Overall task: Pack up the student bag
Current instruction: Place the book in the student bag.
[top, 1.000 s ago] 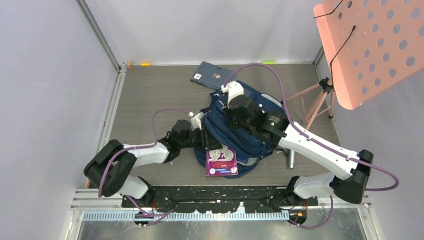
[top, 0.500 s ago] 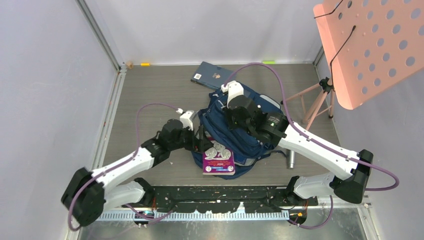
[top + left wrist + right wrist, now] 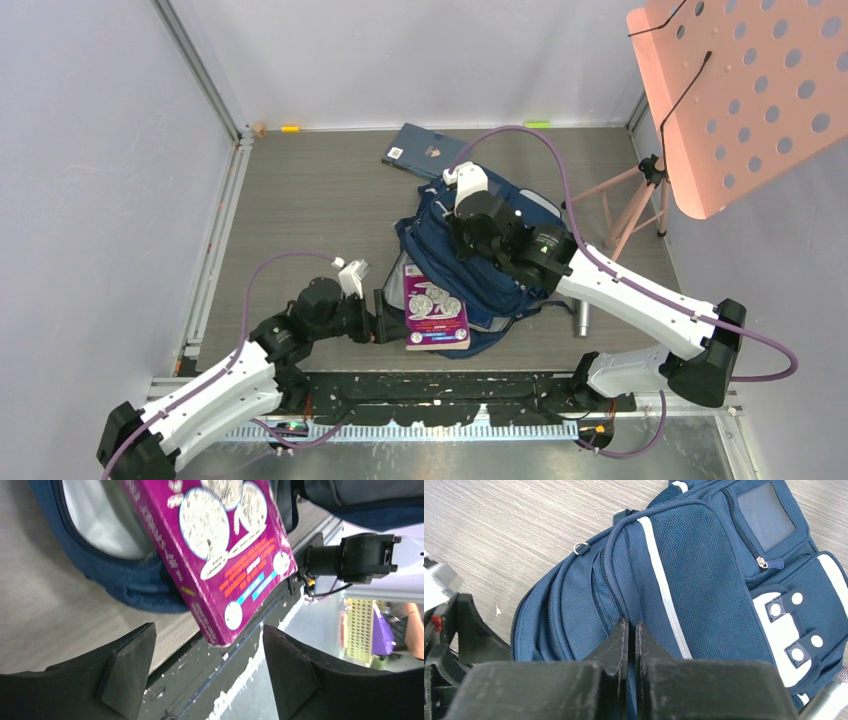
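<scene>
Bag (image 3: 422, 243), navy cloth with a mesh panel and pale stripes, lies slumped mid-table (image 3: 300, 200) on grey wood-grain, mouth toward the arms. Glossy purple book (image 3: 436, 318), flat and rectangular, juts from the mouth. Left gripper (image 3: 207, 645) sits just off the book's near corner, black wedge fingers spread wide, holding nothing. Right gripper (image 3: 628, 630) is atop the bag, fingers pressed together at a fabric fold; whether cloth is caught, cannot tell.
</scene>
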Robot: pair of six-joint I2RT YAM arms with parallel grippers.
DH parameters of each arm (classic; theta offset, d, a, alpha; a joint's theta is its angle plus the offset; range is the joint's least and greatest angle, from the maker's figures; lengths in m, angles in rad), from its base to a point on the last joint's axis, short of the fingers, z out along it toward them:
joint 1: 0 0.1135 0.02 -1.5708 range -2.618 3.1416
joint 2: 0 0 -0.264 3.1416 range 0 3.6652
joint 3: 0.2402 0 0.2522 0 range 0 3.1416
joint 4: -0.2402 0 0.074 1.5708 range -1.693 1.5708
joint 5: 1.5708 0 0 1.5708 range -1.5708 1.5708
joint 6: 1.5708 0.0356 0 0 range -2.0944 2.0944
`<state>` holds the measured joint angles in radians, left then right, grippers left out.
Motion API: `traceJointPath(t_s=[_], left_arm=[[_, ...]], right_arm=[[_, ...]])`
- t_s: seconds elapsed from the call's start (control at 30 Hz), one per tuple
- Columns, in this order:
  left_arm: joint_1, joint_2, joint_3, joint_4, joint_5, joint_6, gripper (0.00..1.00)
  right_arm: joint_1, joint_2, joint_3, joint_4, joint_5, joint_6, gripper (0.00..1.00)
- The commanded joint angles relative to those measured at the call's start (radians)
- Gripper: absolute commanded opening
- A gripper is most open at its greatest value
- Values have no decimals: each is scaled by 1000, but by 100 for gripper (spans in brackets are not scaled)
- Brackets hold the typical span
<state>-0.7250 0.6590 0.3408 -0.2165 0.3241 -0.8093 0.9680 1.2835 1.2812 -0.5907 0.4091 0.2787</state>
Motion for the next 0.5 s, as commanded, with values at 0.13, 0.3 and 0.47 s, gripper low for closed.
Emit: traceJointPath(t_s=[0.13, 0.3, 0.47], left_arm=[[-57, -66, -112, 117, 39, -241, 78], [-105, 26, -134, 253, 19, -270, 72], [-129, 136, -117, 354, 3, -267, 54]], right_arm=[[6, -62, 19, 145, 37, 34, 1], [6, -62, 20, 149, 34, 33, 0], [6, -65, 20, 148, 36, 31, 0]])
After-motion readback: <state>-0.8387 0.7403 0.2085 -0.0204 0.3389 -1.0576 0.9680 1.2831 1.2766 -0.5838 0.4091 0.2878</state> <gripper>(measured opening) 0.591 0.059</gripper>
